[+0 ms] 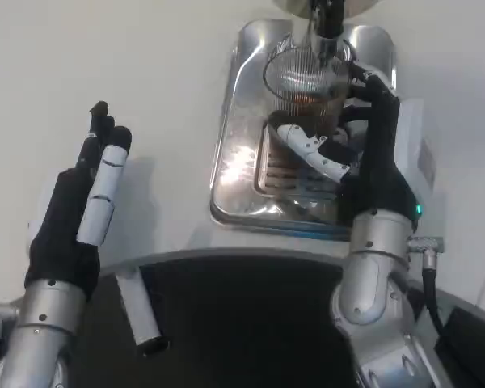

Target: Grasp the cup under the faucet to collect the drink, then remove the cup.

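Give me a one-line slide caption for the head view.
Right hand holds the clear cup under the faucet over the drip tray; left hand waits open.

A clear ribbed cup [307, 81] with brown drink stands on a silver tray [234, 162].

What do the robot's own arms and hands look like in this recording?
Both forearms are silver metal cylinders with rounded wrist joints. The left hand shows a black palm with white and black fingers. The right hand is mostly black, with one white finger and a small green light near the wrist. A black cable runs alongside the right forearm.
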Robot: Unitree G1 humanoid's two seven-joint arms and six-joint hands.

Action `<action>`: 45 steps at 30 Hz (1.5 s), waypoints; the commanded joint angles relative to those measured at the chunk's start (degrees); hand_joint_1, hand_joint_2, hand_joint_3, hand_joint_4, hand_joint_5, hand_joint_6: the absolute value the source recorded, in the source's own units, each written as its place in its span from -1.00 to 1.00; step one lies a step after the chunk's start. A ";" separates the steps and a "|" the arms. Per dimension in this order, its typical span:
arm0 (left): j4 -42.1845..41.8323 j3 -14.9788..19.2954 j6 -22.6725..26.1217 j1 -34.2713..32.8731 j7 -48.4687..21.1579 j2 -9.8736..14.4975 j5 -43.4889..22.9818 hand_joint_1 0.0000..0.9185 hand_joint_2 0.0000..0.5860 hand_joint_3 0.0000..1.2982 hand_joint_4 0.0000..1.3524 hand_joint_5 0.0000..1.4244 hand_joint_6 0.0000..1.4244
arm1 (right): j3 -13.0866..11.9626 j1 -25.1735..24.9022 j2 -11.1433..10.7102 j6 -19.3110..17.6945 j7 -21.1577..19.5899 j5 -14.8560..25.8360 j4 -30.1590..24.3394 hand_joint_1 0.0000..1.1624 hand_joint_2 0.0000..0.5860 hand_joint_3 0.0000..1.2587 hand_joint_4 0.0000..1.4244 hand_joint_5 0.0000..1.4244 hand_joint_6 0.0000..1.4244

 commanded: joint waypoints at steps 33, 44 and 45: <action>-1.97 -1.70 0.30 2.28 0.06 0.30 0.23 -1.00 -0.21 -1.00 -1.00 -1.00 -1.00 | 4.84 14.48 -0.14 2.60 6.51 -3.34 -21.52 1.00 0.22 0.03 -0.10 0.03 0.40; -3.02 -1.50 0.76 3.09 0.67 0.03 0.49 -1.00 -0.19 -1.00 -1.00 -1.00 -1.00 | 5.50 16.44 -0.60 3.02 8.80 -3.18 -25.46 1.00 0.19 0.09 -0.04 0.06 0.44; -3.12 -1.47 0.80 3.19 0.70 0.00 0.46 -1.00 -0.19 -1.00 -1.00 -1.00 -1.00 | 5.46 16.57 -0.63 3.04 8.98 -3.14 -25.57 1.00 0.18 0.10 -0.03 0.07 0.44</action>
